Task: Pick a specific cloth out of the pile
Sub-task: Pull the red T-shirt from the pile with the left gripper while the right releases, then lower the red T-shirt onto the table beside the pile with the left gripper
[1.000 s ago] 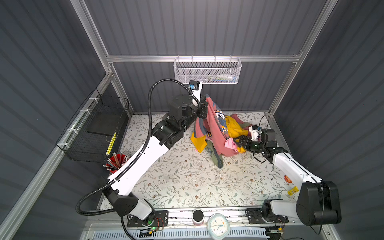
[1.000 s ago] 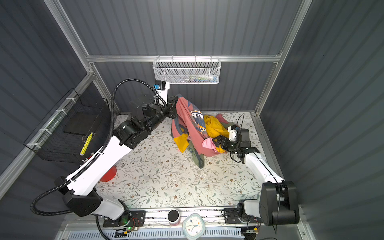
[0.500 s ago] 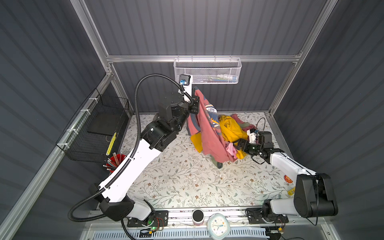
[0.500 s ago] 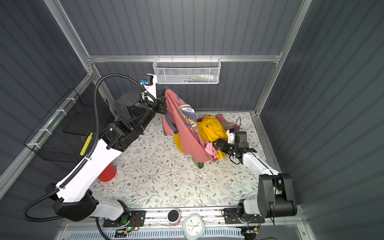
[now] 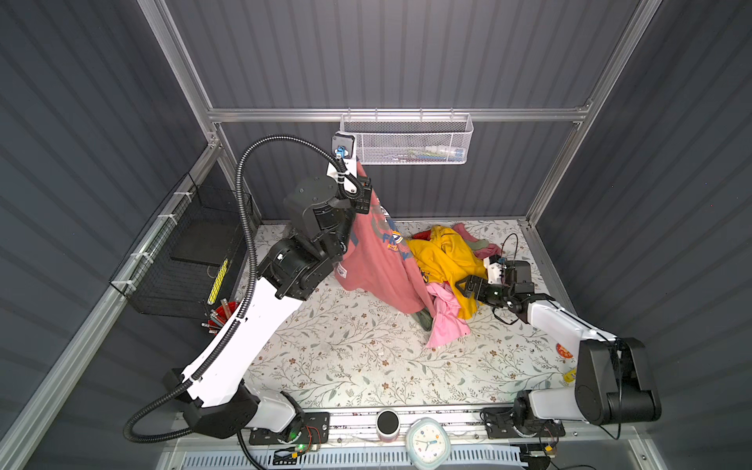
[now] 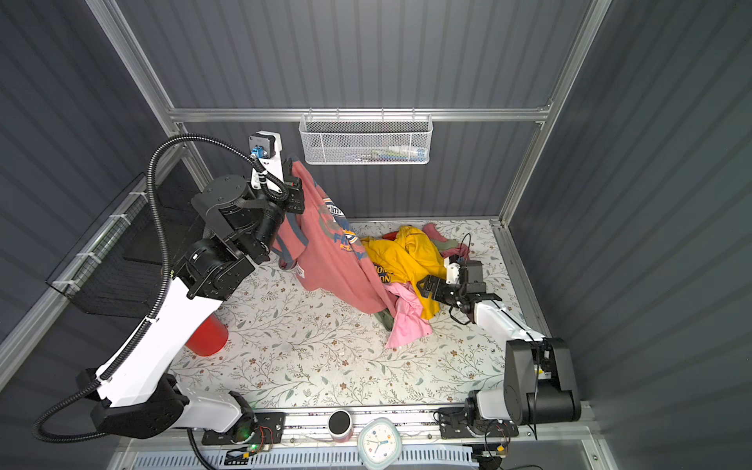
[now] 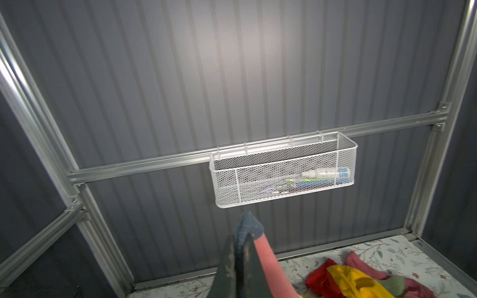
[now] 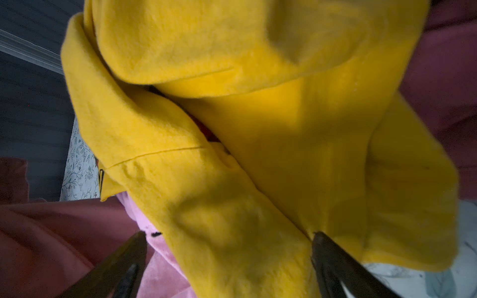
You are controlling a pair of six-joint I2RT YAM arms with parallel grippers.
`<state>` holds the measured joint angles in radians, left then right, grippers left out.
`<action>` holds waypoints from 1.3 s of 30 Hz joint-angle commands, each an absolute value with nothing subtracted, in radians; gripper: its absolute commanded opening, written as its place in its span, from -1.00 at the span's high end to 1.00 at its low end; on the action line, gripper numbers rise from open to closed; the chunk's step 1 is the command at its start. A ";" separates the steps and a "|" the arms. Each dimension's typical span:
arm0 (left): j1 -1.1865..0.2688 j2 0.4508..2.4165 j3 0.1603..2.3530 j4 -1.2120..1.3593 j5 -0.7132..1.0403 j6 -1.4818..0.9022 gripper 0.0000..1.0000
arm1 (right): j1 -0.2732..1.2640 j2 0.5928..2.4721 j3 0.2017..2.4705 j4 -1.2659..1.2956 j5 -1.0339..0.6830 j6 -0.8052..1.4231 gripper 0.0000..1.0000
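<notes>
My left gripper (image 5: pixel 359 173) (image 6: pixel 291 170) (image 7: pixel 244 240) is raised high near the back wall and shut on the navy collar of the cloth (image 5: pixel 378 264) (image 6: pixel 329 264) (image 7: pixel 265 258), a salmon-red T-shirt with a navy and orange print. The shirt hangs down from it, and its lower edge still rests against the pile (image 5: pixel 443 256) (image 6: pixel 407 256). That heap shows a yellow T-shirt (image 8: pixel 258 129), a light pink garment (image 5: pixel 445 321) and an olive piece (image 5: pixel 423 317). My right gripper (image 5: pixel 466 287) (image 6: pixel 427 287) (image 8: pixel 228 234) is low at the pile's right side, open, its fingers spread against the yellow fabric.
A white mesh basket (image 5: pixel 407 140) (image 7: pixel 281 170) hangs on the back rail, just right of the left gripper. A black wire basket (image 5: pixel 183 252) is fixed to the left wall, with a red cup (image 6: pixel 207 337) below it. A clock (image 5: pixel 427 441) sits at the front edge.
My left arm has risen and swung left and back, drawing the cloth up out of the pile. The right gripper has stayed low at the yellow shirt.
</notes>
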<state>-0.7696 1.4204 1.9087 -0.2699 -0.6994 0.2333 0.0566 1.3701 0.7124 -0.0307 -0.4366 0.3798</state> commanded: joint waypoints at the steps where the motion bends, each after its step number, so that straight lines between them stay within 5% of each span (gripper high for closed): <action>1: -0.737 1.401 1.931 -0.227 -0.825 0.323 1.00 | 0.053 1.316 0.704 -0.029 -0.395 0.352 -0.98; 24: -0.431 1.424 1.999 -0.388 -0.867 0.493 1.00 | 0.053 1.223 0.727 -0.097 -0.295 0.307 -0.98; 39: -0.419 1.476 1.860 -0.470 -0.715 0.260 1.00 | 0.052 1.210 0.733 -0.110 -0.287 0.305 -0.98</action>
<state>-0.4217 1.4731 1.8809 -0.4538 -0.7658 0.3630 0.0566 1.2274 0.7143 -0.0917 -0.3027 0.3130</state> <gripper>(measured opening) 0.070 0.991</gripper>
